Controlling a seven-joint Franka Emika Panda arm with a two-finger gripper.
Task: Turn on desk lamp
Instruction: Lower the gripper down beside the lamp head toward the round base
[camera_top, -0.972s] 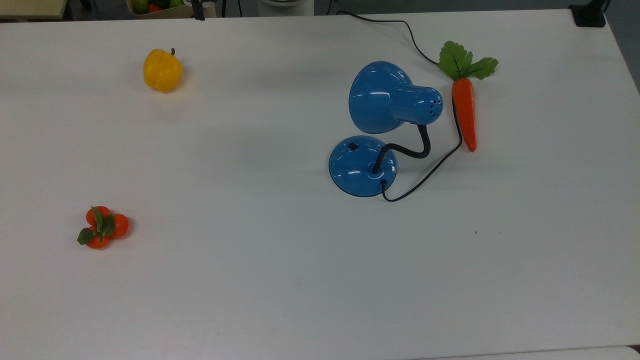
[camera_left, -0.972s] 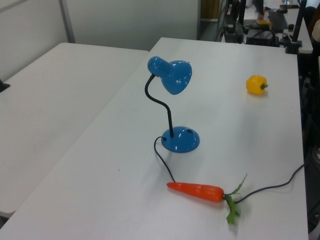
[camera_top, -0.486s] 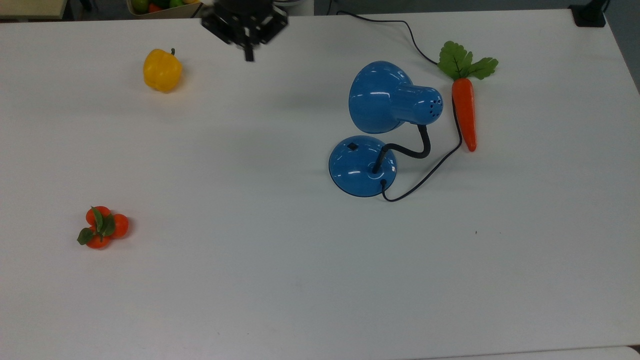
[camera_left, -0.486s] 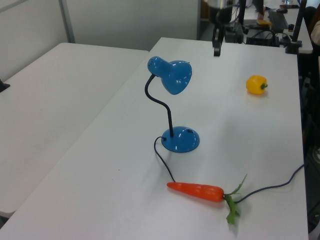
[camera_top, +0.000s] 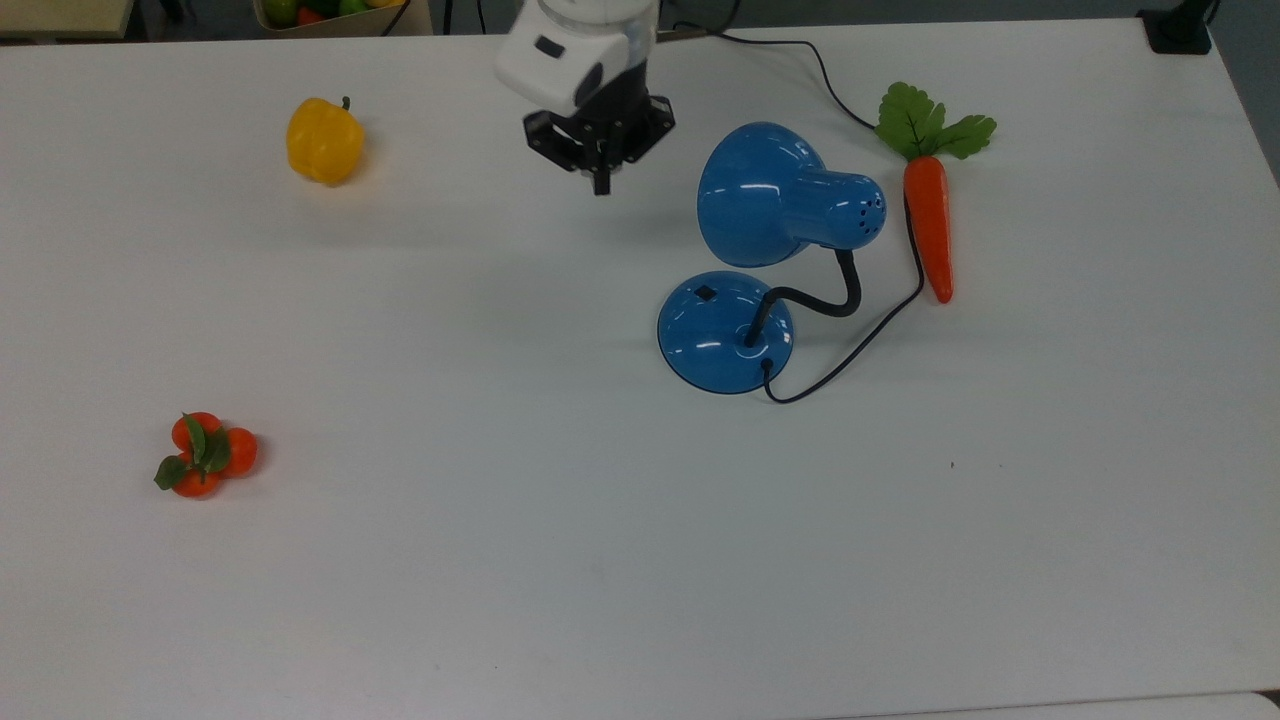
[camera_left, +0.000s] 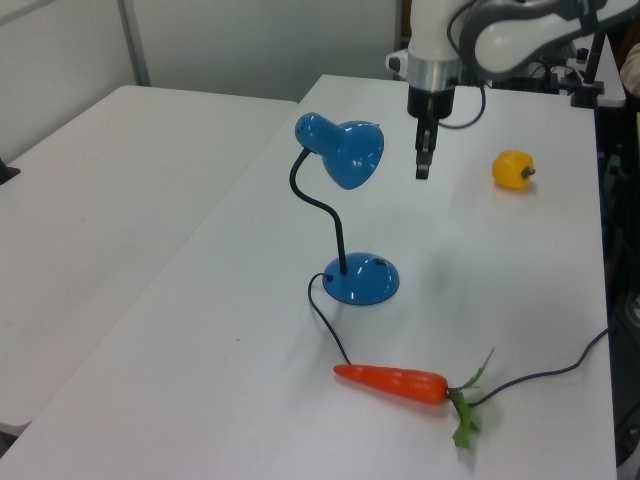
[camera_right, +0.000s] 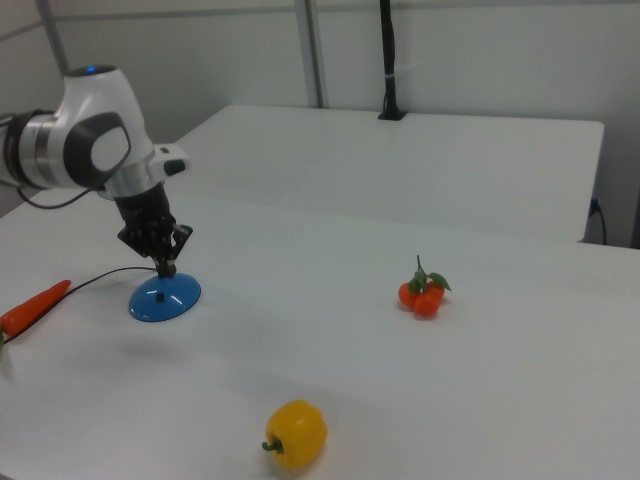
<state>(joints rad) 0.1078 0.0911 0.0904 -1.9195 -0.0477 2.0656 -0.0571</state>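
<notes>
approach under way, lamp not yet lit
gripper (camera_top: 600, 183) hangs beside the lamp (camera_top: 745, 250), fingers pressed together, holding nothing; switch (camera_top: 705, 293) untouched.

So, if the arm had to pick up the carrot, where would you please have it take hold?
I would grip the carrot across its thick orange body just below the green leaves, coming straight down. It lies flat on the table, and the lamp's black cord runs along one side, so stay high on the body.

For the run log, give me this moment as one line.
claw: shut, in air beside desk lamp shade | switch: untouched | lamp: unlit
</notes>
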